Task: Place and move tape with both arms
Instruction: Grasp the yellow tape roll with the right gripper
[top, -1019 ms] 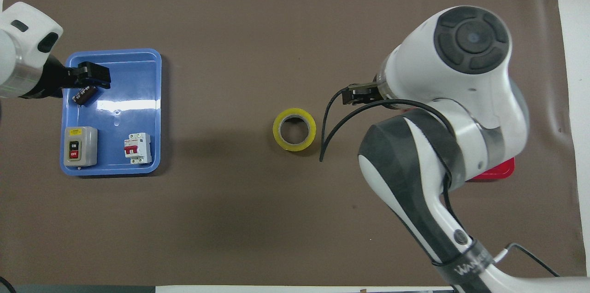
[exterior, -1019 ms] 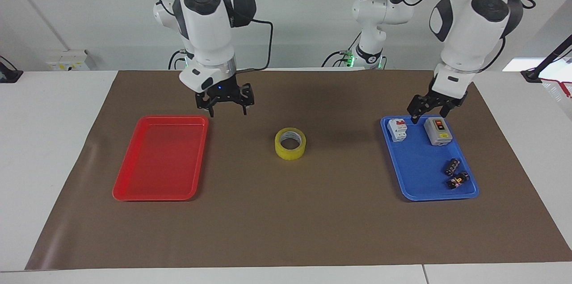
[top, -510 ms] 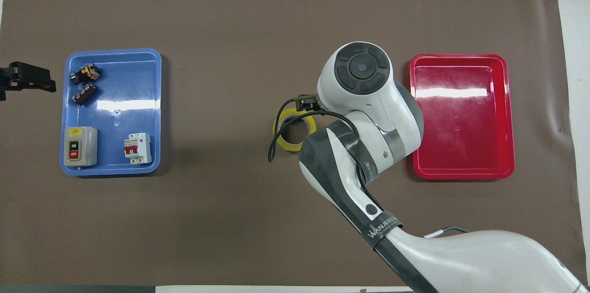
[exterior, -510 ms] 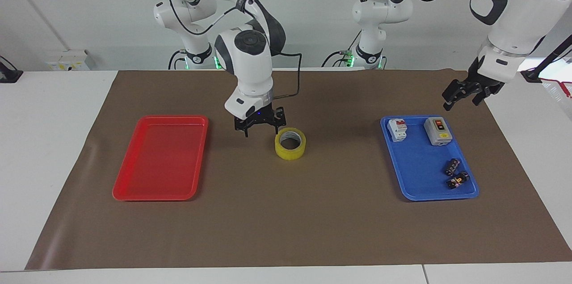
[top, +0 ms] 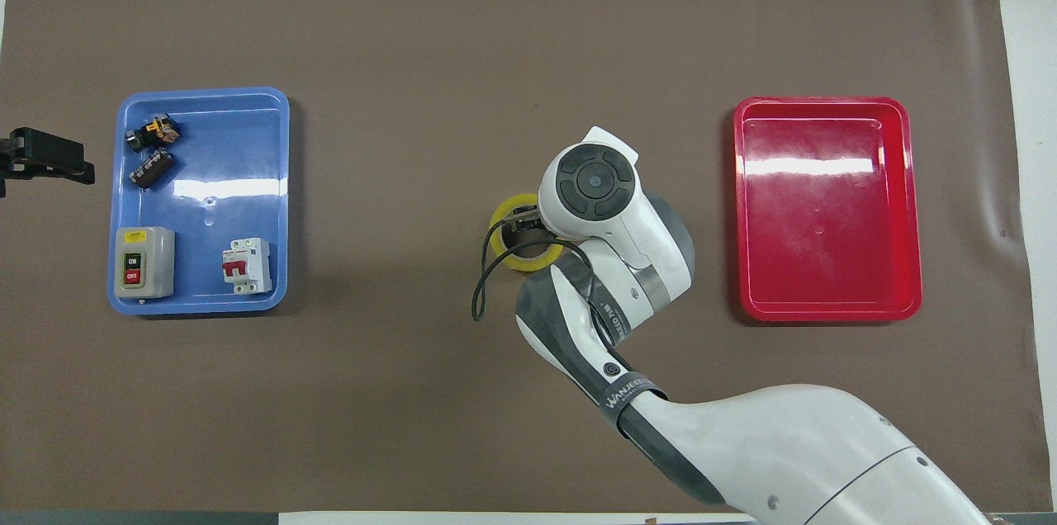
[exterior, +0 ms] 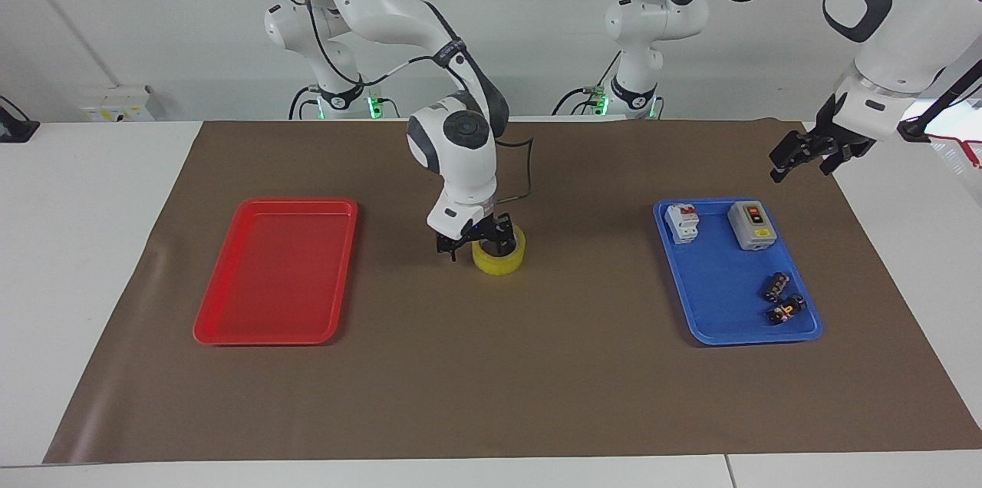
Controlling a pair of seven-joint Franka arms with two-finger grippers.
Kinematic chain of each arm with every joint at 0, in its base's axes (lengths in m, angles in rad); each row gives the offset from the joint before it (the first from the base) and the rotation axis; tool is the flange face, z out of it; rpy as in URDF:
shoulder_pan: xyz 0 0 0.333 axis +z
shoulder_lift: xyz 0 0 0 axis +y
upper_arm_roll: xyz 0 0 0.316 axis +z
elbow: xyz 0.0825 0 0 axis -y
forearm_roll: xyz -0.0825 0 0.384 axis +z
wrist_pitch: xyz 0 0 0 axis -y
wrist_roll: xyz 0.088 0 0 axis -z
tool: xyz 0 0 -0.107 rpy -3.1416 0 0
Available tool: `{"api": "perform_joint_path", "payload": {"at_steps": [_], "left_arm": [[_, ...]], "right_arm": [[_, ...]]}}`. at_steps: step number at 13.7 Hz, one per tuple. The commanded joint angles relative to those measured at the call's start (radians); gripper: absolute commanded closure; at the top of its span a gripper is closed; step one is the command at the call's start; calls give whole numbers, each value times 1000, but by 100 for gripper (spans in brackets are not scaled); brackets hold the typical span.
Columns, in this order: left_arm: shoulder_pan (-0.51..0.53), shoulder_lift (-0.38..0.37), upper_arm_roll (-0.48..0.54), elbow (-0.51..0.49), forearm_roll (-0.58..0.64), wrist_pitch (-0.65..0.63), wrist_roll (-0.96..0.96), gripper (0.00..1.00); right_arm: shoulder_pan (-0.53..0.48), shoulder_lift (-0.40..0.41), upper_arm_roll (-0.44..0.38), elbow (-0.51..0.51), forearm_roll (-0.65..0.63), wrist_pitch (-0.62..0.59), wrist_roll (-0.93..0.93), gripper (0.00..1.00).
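Note:
The yellow tape roll (exterior: 499,261) lies flat on the brown mat in the middle of the table; in the overhead view only part of its rim (top: 499,233) shows from under the right arm's wrist. My right gripper (exterior: 479,241) is down at the roll, open, with one finger over the core hole and the other just outside the wall on the red tray's side. My left gripper (exterior: 802,159) is open and empty, raised over the mat's edge beside the blue tray; it also shows in the overhead view (top: 48,159).
An empty red tray (exterior: 230,323) lies toward the right arm's end. A blue tray (exterior: 721,337) toward the left arm's end holds a grey switch box (exterior: 752,225), a white breaker (exterior: 682,222) and two small black parts (exterior: 776,286).
My right gripper moved from beside the red tray over and down onto the tape roll. My left gripper rose off the blue tray and moved out toward the table's end.

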State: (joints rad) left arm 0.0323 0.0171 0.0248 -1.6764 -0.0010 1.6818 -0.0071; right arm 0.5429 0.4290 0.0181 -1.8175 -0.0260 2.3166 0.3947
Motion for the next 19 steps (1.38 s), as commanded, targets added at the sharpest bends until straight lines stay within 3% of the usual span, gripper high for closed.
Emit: {"api": "perform_joint_path", "payload": {"at_steps": [1,8,10,11,12,15,19], "left_arm": [[0,-9,0,4,-28,-25,19,0],[-8,-43,-2,-22,-22,-10,25,0],[-9,-39,-2,-19,-17,-8,25,0],[-8,-37,-2,-16,-16,-7,27,0],[-9,-37,-2,-16,-14,-7,45,0],[-6,-39,-2,-17,-2,-14,93,0],[-8,-45,-3,-17,-2,-19,87,0]], "right_arm": [[-6,-49,2,-103,-5,76,-49,0],[17,-18,0,-105,-5,132,-40,1],[17,-18,0,-102,-6,129,-48,40],[15,-18,0,-102,-8,126,-49,81],[18,-18,0,-102,-6,124,-43,100],[17,-18,0,-76,-5,90,-11,100],[-89,-44,0,121,9,-175,-28,100]]}}
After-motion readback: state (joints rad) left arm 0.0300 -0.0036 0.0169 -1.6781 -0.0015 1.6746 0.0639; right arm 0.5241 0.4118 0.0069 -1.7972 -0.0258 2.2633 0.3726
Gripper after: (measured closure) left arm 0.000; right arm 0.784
